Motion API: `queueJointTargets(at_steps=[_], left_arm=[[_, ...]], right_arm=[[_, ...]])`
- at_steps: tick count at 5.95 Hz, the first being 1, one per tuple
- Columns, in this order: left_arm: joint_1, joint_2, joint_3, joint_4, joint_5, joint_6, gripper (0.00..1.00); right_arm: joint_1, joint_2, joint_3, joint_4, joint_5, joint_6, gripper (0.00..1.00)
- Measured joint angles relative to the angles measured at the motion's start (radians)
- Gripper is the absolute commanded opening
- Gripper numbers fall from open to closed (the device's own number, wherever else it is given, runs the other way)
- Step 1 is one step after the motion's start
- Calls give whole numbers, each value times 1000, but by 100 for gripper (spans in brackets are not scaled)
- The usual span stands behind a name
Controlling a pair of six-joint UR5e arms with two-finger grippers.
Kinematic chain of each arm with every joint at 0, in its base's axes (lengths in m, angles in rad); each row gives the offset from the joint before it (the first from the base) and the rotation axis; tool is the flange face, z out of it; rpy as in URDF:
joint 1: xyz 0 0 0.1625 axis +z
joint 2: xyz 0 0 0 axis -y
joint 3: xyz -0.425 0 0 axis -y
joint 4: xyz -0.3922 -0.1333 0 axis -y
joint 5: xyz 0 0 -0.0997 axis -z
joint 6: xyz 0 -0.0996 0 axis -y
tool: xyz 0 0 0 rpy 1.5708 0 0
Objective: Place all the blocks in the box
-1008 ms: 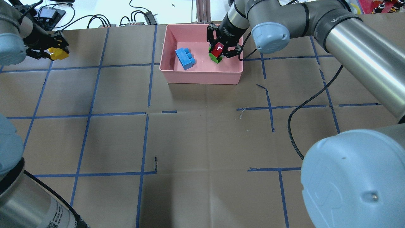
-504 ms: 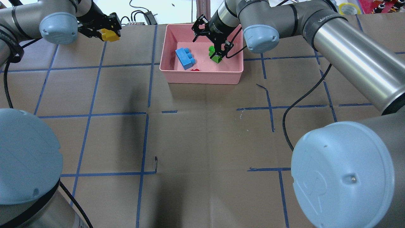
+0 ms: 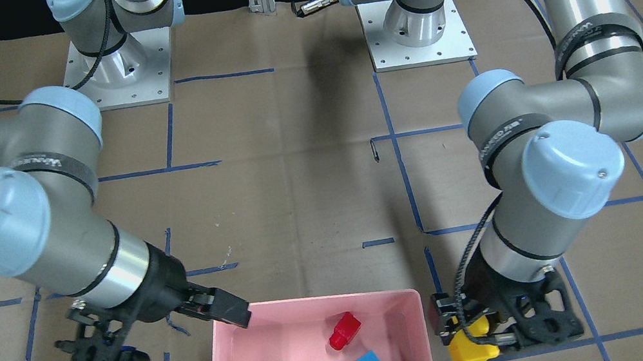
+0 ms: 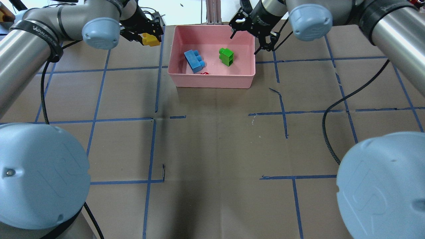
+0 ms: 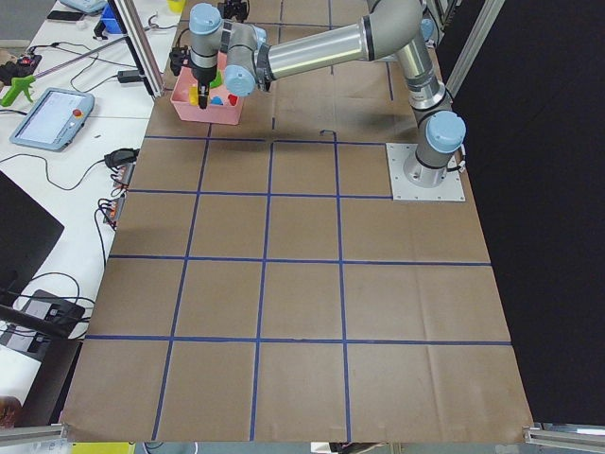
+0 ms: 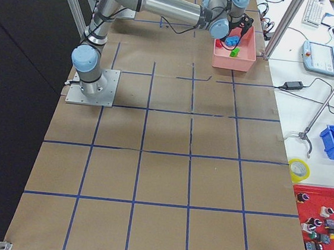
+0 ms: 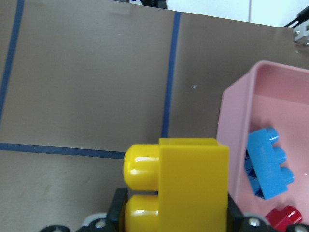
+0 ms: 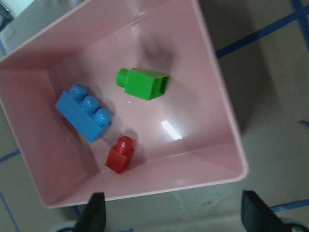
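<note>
The pink box (image 4: 212, 82) stands at the table's far middle. In it lie the blue block (image 4: 194, 60), the green block (image 4: 226, 56) and the red block (image 4: 205, 72), which is half hidden behind the near wall. My left gripper (image 4: 147, 36) is shut on the yellow block (image 4: 150, 39) and holds it above the table just left of the box. The left wrist view shows the yellow block (image 7: 183, 183) beside the box's rim (image 7: 236, 111). My right gripper (image 4: 244, 44) is open and empty over the box's far right corner. The right wrist view shows the three blocks in the box (image 8: 227, 125).
Cables and small electronics (image 4: 146, 15) lie along the table's far edge. A metal post (image 4: 212, 11) stands behind the box. The right arm's black cable (image 4: 327, 132) hangs over the table. Blue tape lines cross the brown paper.
My left gripper carried the yellow block rightward to the box's left side. My right gripper let go of the red block, which now lies in the box, and drew back to the far right corner.
</note>
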Motion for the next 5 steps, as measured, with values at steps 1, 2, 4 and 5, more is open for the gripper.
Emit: queueJointTargets(at_steps=[1, 2, 4, 5], left_arm=[[-55, -43, 39, 4, 5, -42, 39], [-101, -87, 77, 6, 10, -98, 96], [-142, -116, 101, 47, 94, -151, 100], [-145, -104, 104, 52, 136, -150, 100]], right_arm=[[-39, -36, 2, 68, -107, -146, 100], [-57, -67, 12, 93, -249, -271, 100], [-78, -196, 139, 106, -396, -413, 100], [-78, -289, 243, 108, -404, -429, 100]])
